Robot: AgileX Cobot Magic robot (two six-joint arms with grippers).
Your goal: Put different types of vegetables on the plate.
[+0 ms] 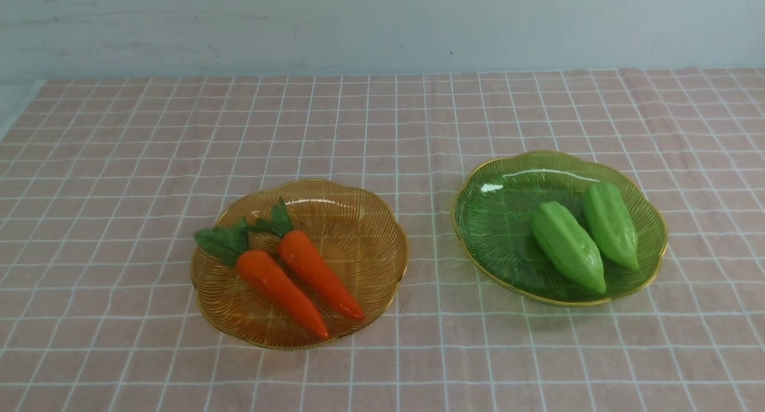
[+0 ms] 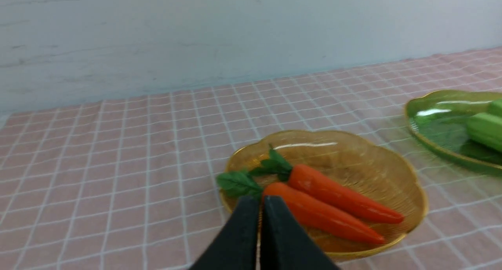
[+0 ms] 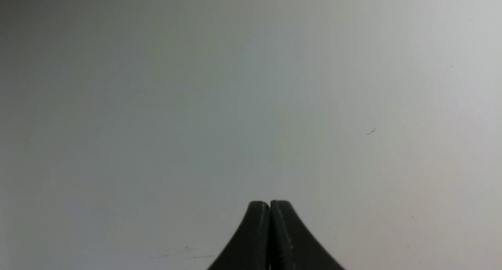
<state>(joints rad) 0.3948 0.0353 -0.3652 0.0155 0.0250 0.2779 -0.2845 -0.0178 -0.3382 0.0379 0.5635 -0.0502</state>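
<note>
Two orange carrots with dark green leaf tops lie side by side on an amber plate at the left. Two light-green ridged gourds lie on a green plate at the right. Neither gripper shows in the front view. My left gripper is shut and empty, raised well above the table, back from the amber plate and the carrots. My right gripper is shut and empty, facing a plain grey wall.
A pink checked cloth covers the table. A pale wall stands behind its far edge. The green plate with a gourd shows at the edge of the left wrist view.
</note>
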